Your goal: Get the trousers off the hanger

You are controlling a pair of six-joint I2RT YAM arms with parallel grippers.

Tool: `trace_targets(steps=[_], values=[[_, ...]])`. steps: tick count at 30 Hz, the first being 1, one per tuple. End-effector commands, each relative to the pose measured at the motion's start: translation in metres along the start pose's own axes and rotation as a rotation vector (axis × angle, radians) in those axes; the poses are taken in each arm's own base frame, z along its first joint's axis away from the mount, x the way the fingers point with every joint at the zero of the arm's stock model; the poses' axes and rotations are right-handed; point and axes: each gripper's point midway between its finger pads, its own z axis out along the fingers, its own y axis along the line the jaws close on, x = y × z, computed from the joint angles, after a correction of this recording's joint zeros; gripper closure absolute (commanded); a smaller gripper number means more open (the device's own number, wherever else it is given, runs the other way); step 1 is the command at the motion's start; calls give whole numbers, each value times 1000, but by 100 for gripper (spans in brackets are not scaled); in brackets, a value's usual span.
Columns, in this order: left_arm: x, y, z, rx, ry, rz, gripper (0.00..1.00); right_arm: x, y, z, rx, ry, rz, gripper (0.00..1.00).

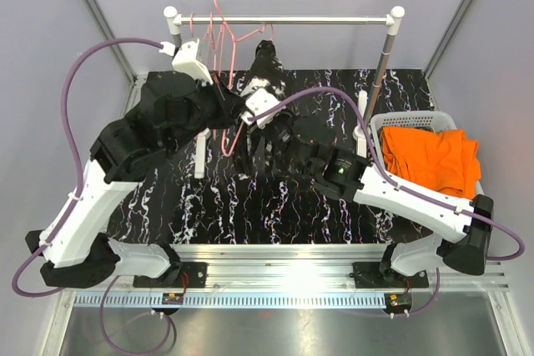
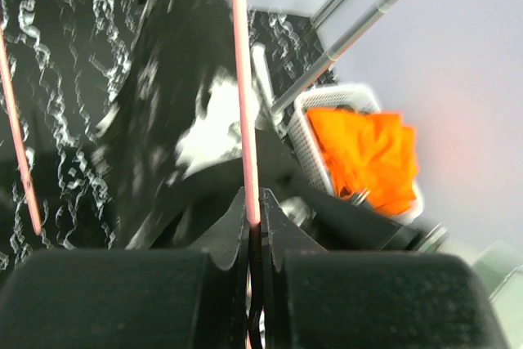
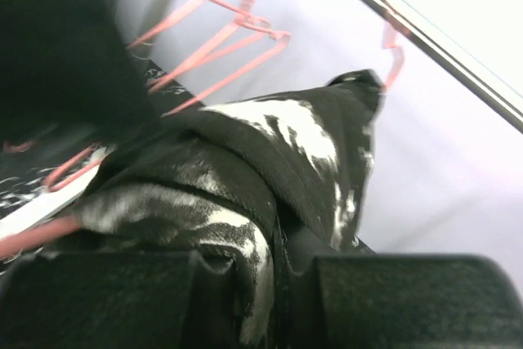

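Observation:
The black trousers with white markings hang from a pink hanger below the rail. They show in the left wrist view and the right wrist view. My left gripper is shut on the pink hanger's bar. My right gripper is shut on a fold of the black trousers. The plain orange trousers lie in the white basket, also seen in the left wrist view. The camouflage trousers are out of view.
A metal rail on two posts spans the back, with several empty pink hangers on it. The black marbled mat covers the table. The basket stands at the right.

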Motion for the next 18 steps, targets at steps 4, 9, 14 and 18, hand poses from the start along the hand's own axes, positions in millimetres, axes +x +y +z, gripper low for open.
trace_targets(steps=[4,9,14,18], values=[[-5,18,-3,-42,-108,-7,100,-59,-120,-18,326,-140,226,100],[35,32,23,-83,-29,10,100,-78,-159,-35,400,-155,238,100],[70,34,39,-55,47,-13,100,-84,-208,-49,507,-122,221,100],[104,43,50,-55,113,-22,100,-96,-238,-61,561,-132,219,100]])
